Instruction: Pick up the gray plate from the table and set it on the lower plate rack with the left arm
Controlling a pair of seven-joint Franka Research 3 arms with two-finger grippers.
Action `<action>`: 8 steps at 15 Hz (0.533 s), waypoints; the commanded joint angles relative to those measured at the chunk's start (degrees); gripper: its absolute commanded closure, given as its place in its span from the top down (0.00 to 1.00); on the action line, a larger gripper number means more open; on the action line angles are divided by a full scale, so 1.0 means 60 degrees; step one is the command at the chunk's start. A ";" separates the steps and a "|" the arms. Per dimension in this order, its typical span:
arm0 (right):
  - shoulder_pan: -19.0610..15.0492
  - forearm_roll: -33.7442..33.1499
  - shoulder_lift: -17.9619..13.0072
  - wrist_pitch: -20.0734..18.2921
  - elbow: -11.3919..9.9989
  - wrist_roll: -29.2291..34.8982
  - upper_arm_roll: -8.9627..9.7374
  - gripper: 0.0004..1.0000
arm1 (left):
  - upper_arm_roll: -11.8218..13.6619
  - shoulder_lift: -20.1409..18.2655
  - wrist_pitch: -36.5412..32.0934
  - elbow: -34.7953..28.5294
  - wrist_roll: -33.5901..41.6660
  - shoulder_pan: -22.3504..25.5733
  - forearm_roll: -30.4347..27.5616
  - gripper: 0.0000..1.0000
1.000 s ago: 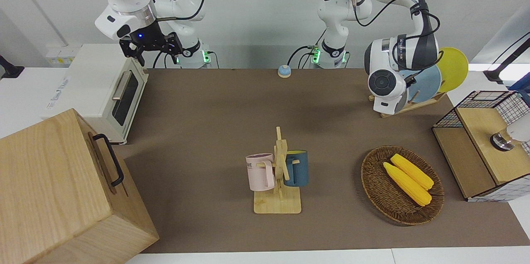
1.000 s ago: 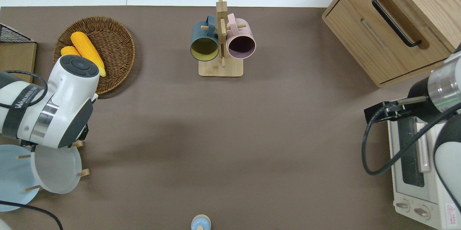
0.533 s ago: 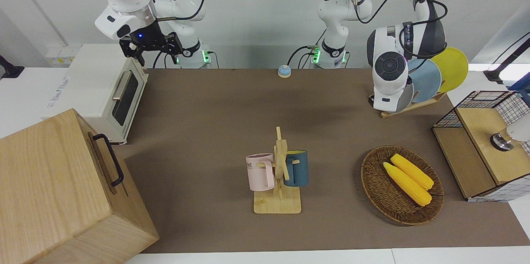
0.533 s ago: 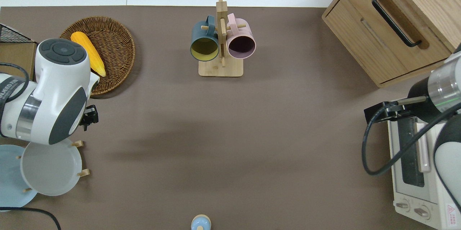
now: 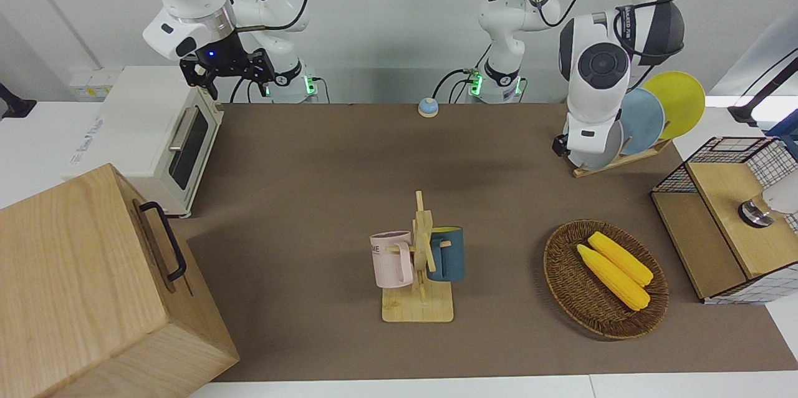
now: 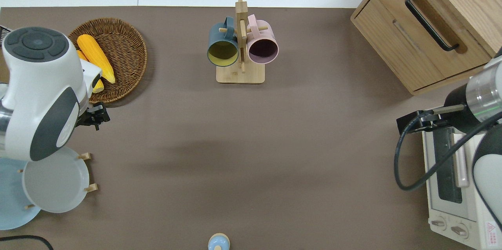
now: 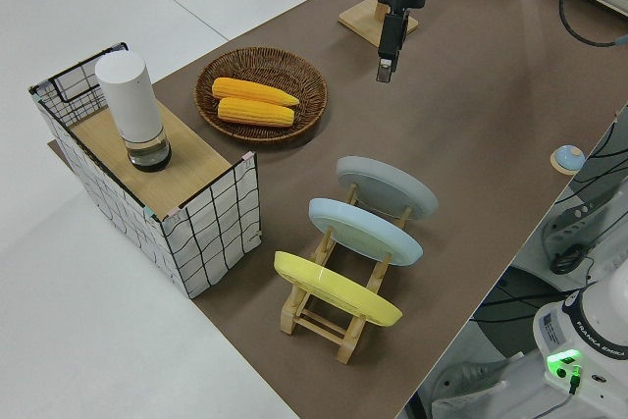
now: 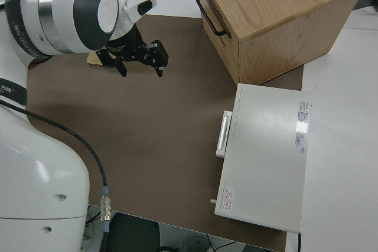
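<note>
From my remote station I see the gray plate (image 6: 55, 181) standing tilted in the lower plate rack (image 7: 348, 287), in the slot farthest from the robots, leaning between its pegs near the left arm's end of the worktop (image 6: 251, 144). Next in the rack, nearer to the robots, stands a sky-blue plate (image 7: 365, 230), and then a yellow plate (image 7: 334, 288).

The left gripper (image 6: 96, 115) hangs in the air over bare worktop, between the rack and a wicker basket (image 6: 125, 52) that holds corn cobs (image 6: 96, 58). It is apart from the gray plate, which nothing holds. In the left side view its fingers (image 7: 383, 70) point down, and I cannot tell from here whether they are spread or pressed together.

The right gripper (image 8: 140, 60) is parked with a blue light lit at its wrist; its fingers stand spread and hold nothing.

Also on the worktop are a wooden mug tree (image 5: 422, 261) with a pink mug (image 5: 391, 259) and a dark blue mug (image 5: 447, 253), a wooden cabinet (image 5: 93, 286), a white toaster oven (image 5: 156, 136), a wire-frame box (image 7: 167, 193) with a white cylinder (image 7: 130, 107) on top, and a small blue bell (image 5: 427, 106)
</note>
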 commanded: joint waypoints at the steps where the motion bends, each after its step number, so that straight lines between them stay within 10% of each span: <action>1: -0.0245 -0.0063 -0.0024 -0.0140 0.0092 0.0122 0.0223 0.98 | 0.0130 -0.0292 0.0002 0.0933 0.0770 0.0071 -0.1032 0.99; 8: -0.0245 -0.0063 -0.0024 -0.0140 0.0092 0.0122 0.0223 0.98 | 0.1360 -0.0789 0.0353 0.1611 0.4459 0.0145 -0.2763 1.00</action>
